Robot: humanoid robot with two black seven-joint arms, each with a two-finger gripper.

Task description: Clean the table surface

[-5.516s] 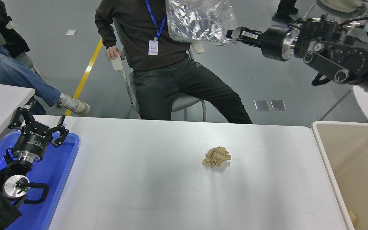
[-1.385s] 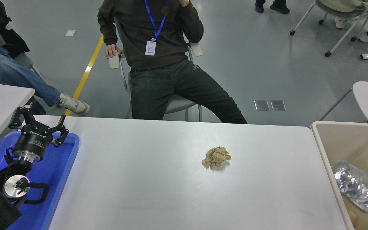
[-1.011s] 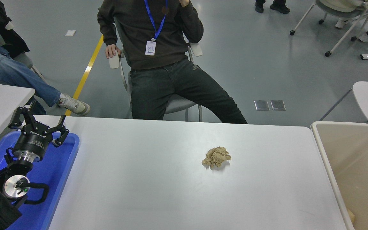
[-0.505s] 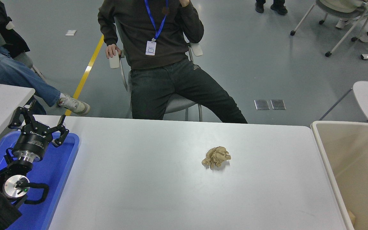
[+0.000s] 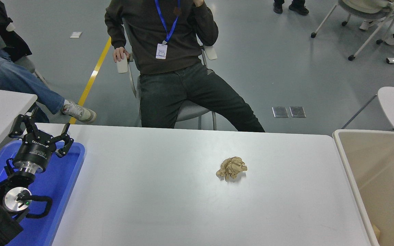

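At right edge, bin (image 5: 349,164) (cropped)

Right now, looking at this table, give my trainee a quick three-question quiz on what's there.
1. True or false: the crumpled brown paper ball lies on the table surface.
2. Which side of the table holds the beige bin: A left, B right, C far edge?
3. Fill in: the left hand is parked over the ____ tray.

Key: 1 true. 2 B. 3 blue. The right hand is out of view.
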